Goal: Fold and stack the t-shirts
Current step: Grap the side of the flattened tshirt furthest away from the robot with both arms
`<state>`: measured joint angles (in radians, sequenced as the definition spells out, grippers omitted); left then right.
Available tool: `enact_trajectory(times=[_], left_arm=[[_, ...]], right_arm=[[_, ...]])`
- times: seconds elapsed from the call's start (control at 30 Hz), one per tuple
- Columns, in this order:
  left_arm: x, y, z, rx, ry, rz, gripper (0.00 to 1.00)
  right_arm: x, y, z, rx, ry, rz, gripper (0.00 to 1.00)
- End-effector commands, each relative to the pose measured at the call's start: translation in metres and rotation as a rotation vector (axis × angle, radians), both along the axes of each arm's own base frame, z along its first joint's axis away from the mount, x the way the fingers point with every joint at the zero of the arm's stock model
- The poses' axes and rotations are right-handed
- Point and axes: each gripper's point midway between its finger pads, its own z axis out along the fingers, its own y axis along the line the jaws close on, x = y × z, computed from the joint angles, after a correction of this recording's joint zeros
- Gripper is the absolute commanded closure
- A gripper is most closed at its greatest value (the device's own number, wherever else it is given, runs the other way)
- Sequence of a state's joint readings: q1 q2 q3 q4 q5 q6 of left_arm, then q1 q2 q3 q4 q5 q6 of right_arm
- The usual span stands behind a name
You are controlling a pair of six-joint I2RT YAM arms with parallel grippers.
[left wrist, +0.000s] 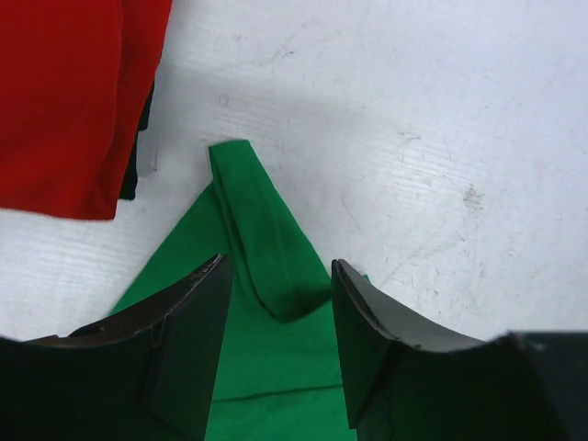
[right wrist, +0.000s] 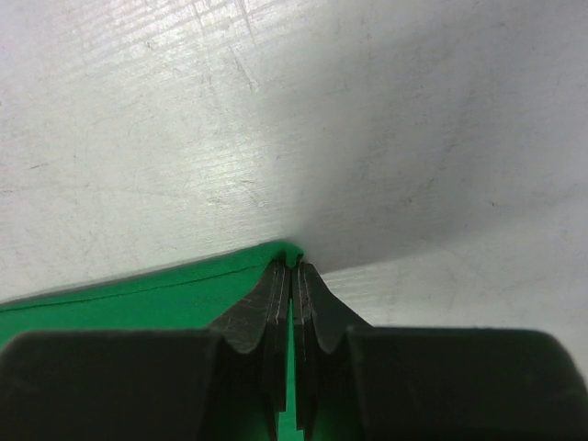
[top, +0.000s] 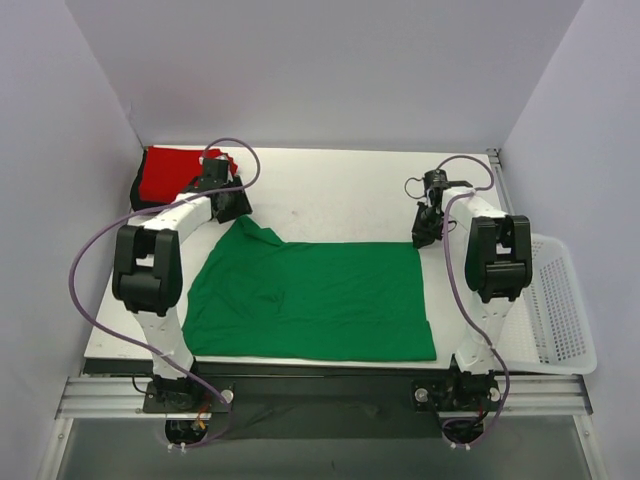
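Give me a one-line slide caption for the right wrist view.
Right gripper pinched shut on a corner of the green t-shirt, which lies on the white table.

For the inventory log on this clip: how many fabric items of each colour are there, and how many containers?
Green t-shirt: 1
Red t-shirt: 1
Black fabric, only an edge showing under the red: 1
White mesh basket: 1
Total: 4
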<state>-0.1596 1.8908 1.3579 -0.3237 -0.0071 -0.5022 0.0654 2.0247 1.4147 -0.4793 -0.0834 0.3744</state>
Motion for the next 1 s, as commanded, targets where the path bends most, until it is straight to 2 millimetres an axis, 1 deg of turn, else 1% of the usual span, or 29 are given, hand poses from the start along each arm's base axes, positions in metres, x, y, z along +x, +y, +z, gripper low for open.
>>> enact_trajectory(times=[0.0,0.13,0.17,0.2,0.23,0.27,0.3,0.37,0.43,0.47,0.53,0.57,0.63,0.77,0.97], left_arm=[[0.032,0.008,0.014,0.028,-0.076,-0.009,0.43],[0.044,0.017,0.003,0.039,-0.073,0.01,0.43],[0.046,0.02,-0.003,0.046,-0.065,0.012,0.44],[0.049,0.022,-0.004,0.046,-0.066,0.015,0.45],[0.05,0.022,-0.006,0.049,-0.062,0.01,0.45],[0.05,0.023,-0.014,0.057,-0.046,0.005,0.46],[0.053,0.023,-0.014,0.059,-0.048,0.004,0.46],[0.054,0.022,-0.023,0.061,-0.037,-0.008,0.46],[0.058,0.022,-0.025,0.057,-0.043,-0.013,0.47],[0.059,0.022,-0.032,0.059,-0.036,-0.015,0.48],[0.062,0.022,-0.033,0.056,-0.039,-0.017,0.49],[0.063,0.022,-0.037,0.054,-0.034,-0.019,0.49],[0.066,0.021,-0.037,0.053,-0.037,-0.021,0.5],[0.068,0.022,-0.043,0.063,-0.028,-0.019,0.56],[0.061,0.027,-0.049,0.083,0.004,-0.006,0.63]], right_arm=[[-0.028,-0.005,-0.004,-0.015,0.091,0.005,1.0],[-0.029,-0.002,-0.005,-0.001,0.1,0.003,1.0],[-0.028,-0.003,-0.005,0.0,0.1,-0.001,1.0],[-0.029,-0.002,-0.006,0.001,0.101,0.001,1.0],[-0.03,-0.002,-0.006,0.003,0.106,0.001,1.0],[-0.028,-0.002,-0.005,0.003,0.102,0.001,1.0],[-0.029,-0.001,-0.006,0.005,0.105,0.0,1.0],[-0.028,-0.001,-0.005,0.008,0.102,0.001,1.0],[-0.028,0.0,-0.005,0.012,0.104,0.0,1.0],[-0.029,0.0,-0.005,0.014,0.107,-0.001,1.0],[-0.029,0.001,-0.004,0.016,0.104,-0.002,1.0],[-0.03,0.001,-0.004,0.016,0.105,-0.002,1.0],[-0.031,0.0,-0.004,0.016,0.108,-0.004,1.0],[-0.032,0.001,-0.005,0.018,0.11,0.0,1.0],[-0.032,0.002,-0.005,0.021,0.112,0.0,1.0]])
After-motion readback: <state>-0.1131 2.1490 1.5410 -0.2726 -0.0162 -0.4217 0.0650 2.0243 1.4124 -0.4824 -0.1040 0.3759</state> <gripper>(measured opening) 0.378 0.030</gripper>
